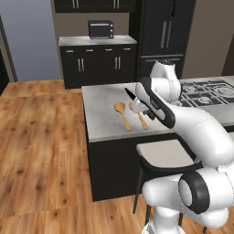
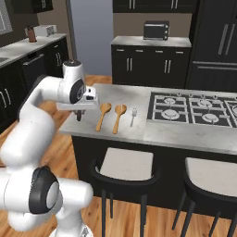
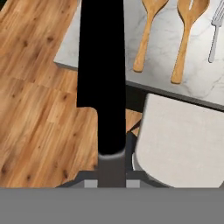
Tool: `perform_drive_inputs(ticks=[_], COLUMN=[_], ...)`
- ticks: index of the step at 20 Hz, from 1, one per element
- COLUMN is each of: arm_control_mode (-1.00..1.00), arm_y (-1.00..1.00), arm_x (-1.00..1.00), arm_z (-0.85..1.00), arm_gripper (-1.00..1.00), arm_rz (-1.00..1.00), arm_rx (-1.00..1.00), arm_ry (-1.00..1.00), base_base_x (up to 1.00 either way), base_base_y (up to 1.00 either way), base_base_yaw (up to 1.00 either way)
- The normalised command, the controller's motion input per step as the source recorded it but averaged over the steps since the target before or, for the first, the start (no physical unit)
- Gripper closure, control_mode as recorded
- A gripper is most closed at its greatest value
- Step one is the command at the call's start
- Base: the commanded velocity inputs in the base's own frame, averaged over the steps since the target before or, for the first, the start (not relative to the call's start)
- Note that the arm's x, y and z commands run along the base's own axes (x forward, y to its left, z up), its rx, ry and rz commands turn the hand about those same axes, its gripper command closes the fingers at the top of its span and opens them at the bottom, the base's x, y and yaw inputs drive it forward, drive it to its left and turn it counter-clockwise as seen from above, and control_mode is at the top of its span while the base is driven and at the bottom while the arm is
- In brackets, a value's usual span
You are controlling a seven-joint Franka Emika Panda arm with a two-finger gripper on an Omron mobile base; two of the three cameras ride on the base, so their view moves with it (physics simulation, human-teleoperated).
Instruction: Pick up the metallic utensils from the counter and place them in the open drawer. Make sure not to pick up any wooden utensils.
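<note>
My gripper [image 3: 111, 177] is shut on the slim black knife [image 3: 101, 65], which juts out ahead of the hand. It hangs above the counter's front left corner [image 2: 79, 113], and the knife tip [image 1: 129, 93] pokes out past the wrist. The small silver fork [image 2: 133, 115] lies on the pale marbled counter [image 2: 185, 134], just left of the cooktop. Between fork and gripper lie two wooden spoons [image 2: 102, 115] [image 2: 119, 116], seen too in the hand view [image 3: 148, 35] [image 3: 186, 39] beside the fork [image 3: 215, 33]. The open drawer is out of view.
A black gas cooktop [image 2: 194, 109] fills the counter's right part. Two cushioned stools [image 2: 126, 164] [image 2: 213, 178] stand at the counter's front edge, one right under the hand [image 3: 183, 140]. Wooden floor [image 1: 41, 137] lies open to the left. Dark cabinets [image 1: 98, 61] line the back wall.
</note>
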Motion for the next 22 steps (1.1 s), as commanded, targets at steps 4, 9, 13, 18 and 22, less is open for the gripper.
perform_drive_inputs(ticks=[4, 9, 13, 18, 22], arm_control_mode=[-1.0, -1.0, -1.0, -1.0, -1.0], arm_y=[-0.24, -0.31, -0.11, 0.0, 0.0], arm_x=[-0.56, -0.66, -0.39, -0.12, -0.22], arm_z=[0.02, 0.01, 0.04, 0.17, 0.12], arm_gripper=[1.0, 1.0, 1.0, 1.0, 1.0], arm_rz=[0.15, 0.16, 0.13, 0.03, 0.0], arm_rx=[0.0, 0.0, 0.0, 0.0, 0.0], arm_ry=[-0.04, -0.11, -0.1, -0.04, -0.03], base_base_x=[0.0, 0.0, 0.0, 0.0, 0.0], base_base_y=[0.0, 0.0, 0.0, 0.0, 0.0], base_base_yaw=[0.0, 0.0, 0.0, 0.0, 0.0])
